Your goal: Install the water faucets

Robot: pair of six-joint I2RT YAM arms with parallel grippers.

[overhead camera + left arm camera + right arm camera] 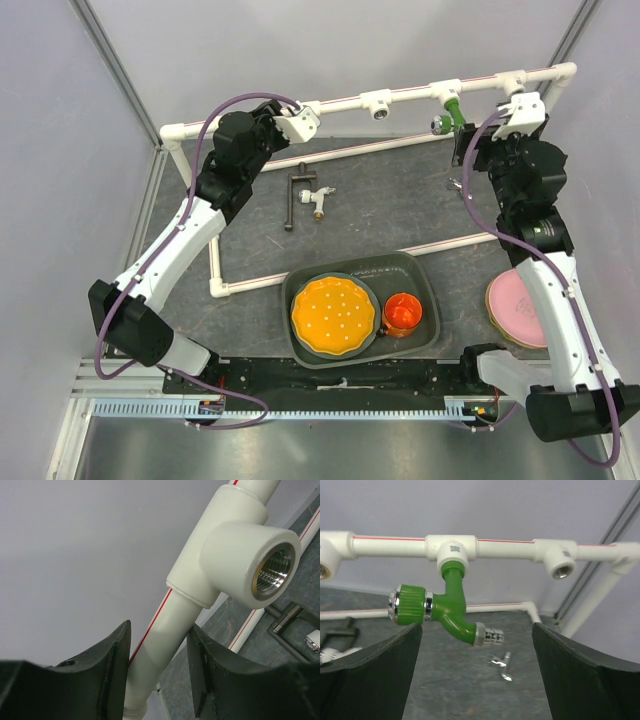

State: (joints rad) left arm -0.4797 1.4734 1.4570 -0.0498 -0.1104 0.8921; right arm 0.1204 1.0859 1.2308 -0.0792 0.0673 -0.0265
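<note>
Three faucets: one green, one black-handled, one small and silvery.
Green faucet point(451, 607): screwed by its stem up into a white tee on the back rail of the pipe frame point(345, 101), at about 1 o'clock on the worktop point(380, 215). In the right wrist view its silver-capped knob pointed to 9 o'clock and its silver-tipped spout slanted down to 4 o'clock.
Black-handled faucet point(318, 198): lay loose on the worktop, near the middle toward 11 o'clock, inside the pipe frame.
Silvery faucet point(500, 660): lay on the worktop at about 2 o'clock, just below the green faucet's spout tip and apart from it.
Empty tees: one point(250, 555) showed a bare metal thread just beyond the left fingers, and another point(560, 562) sat at 3 o'clock of the green faucet.
Left fingers point(107, 680): closed around the back rail at about 11 o'clock, one finger on each side of the pipe.
Right fingers point(375, 670): spread wide and held nothing; the green faucet showed between them, untouched.
Tray point(425, 270): grey, at 6 o'clock, holding an orange plate point(333, 315) with an orange cup point(403, 313) just beside it at 3 o'clock.
Pink plate point(510, 305): at 4 o'clock, partly hidden by the right arm.
</note>
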